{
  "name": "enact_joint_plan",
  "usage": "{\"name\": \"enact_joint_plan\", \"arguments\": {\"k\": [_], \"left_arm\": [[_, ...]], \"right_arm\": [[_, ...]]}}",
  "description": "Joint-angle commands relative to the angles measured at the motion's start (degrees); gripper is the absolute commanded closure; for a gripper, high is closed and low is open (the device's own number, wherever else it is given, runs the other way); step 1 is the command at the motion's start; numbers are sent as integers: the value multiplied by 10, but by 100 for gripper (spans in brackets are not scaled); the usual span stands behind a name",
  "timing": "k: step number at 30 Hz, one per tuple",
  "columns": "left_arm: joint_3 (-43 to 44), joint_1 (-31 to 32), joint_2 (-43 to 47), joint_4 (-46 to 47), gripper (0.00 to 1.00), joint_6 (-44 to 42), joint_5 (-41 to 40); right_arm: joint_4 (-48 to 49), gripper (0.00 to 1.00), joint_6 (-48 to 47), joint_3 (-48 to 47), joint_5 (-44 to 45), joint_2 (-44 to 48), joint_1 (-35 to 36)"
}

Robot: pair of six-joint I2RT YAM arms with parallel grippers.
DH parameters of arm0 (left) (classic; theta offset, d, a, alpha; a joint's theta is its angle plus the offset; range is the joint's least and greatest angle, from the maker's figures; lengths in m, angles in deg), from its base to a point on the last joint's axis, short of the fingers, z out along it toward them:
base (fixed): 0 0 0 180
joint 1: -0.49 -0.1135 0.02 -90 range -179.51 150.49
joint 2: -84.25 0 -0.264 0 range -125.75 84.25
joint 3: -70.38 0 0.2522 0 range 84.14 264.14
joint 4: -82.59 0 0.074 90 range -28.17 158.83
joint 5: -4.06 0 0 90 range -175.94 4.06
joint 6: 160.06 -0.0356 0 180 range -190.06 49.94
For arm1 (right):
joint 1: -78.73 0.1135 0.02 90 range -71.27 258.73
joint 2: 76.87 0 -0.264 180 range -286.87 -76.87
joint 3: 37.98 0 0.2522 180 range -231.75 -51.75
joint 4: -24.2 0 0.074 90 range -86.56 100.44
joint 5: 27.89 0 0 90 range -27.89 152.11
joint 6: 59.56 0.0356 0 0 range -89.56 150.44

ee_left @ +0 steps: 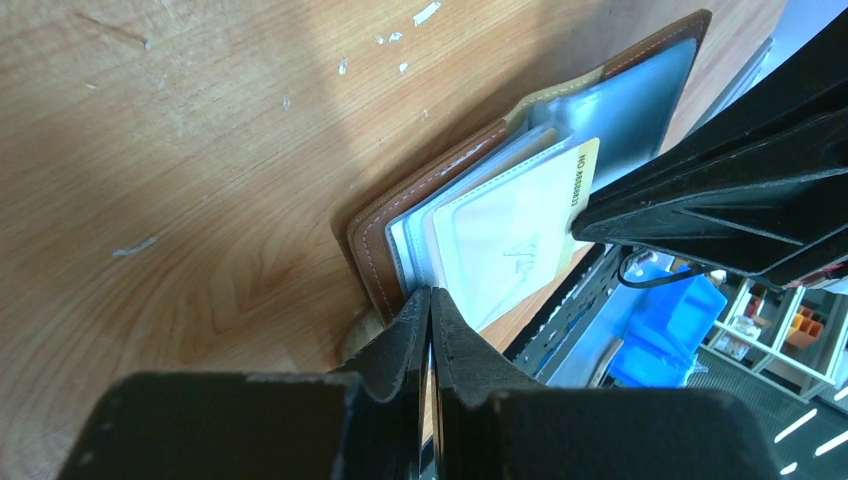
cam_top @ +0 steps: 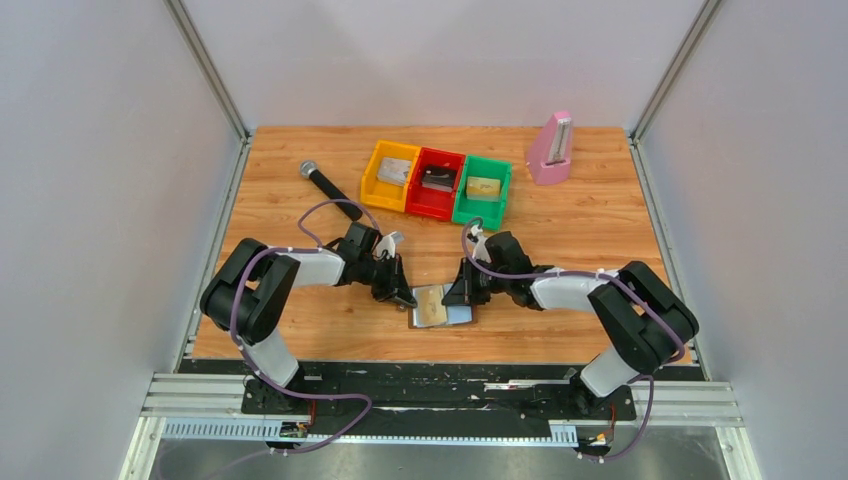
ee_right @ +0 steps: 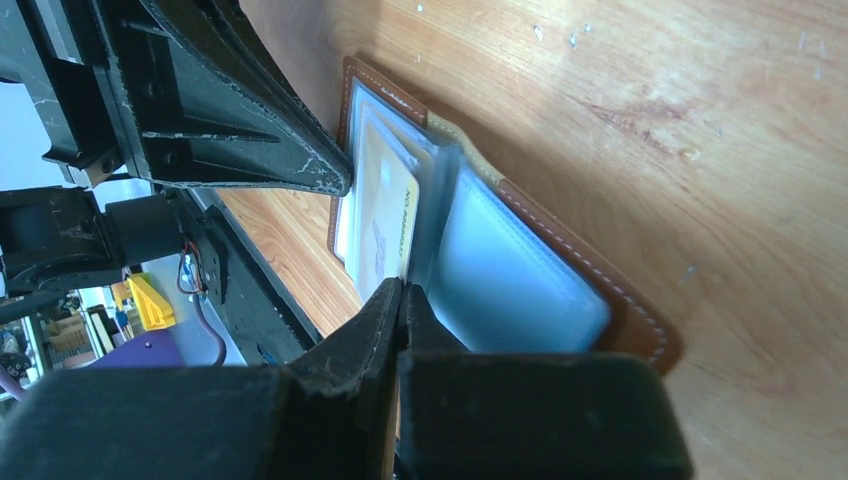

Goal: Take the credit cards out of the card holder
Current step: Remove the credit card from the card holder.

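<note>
The card holder (cam_top: pixel 461 316) lies open near the table's front edge, with a brown rim (ee_left: pixel 375 250) and silvery blue panels (ee_right: pixel 520 280). A cream and yellow credit card (ee_left: pixel 583 172) sticks partly out of a clear sleeve. My left gripper (ee_left: pixel 430 294) is shut on the edge of that sleeve at the holder's left side (cam_top: pixel 407 298). My right gripper (ee_right: pixel 401 287) comes in from the right (cam_top: pixel 452 297). It is shut on the protruding end of the card (ee_right: pixel 385 212). The two grippers face each other across the holder.
Yellow (cam_top: pixel 390 176), red (cam_top: pixel 437 184) and green (cam_top: pixel 483 192) bins stand in a row at the back, each with a card-like item inside. A black microphone (cam_top: pixel 330 186) lies to their left. A pink metronome (cam_top: pixel 550 152) stands at the back right.
</note>
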Motion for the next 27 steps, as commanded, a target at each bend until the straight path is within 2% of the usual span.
{"name": "enact_joint_plan", "arguments": {"k": [1, 10, 16, 27], "left_arm": [[-6, 3, -25, -35, 89, -42, -65], [-5, 3, -33, -34, 88, -48, -58], [-3, 3, -29, -30, 87, -48, -43], [14, 3, 11, -42, 78, -46, -7]], "right_arm": [[3, 100, 7, 7, -4, 24, -4], [-28, 100, -2, 6, 2, 27, -16], [-85, 100, -19, 1, 24, 68, -24], [-201, 100, -71, -17, 40, 151, -44]]}}
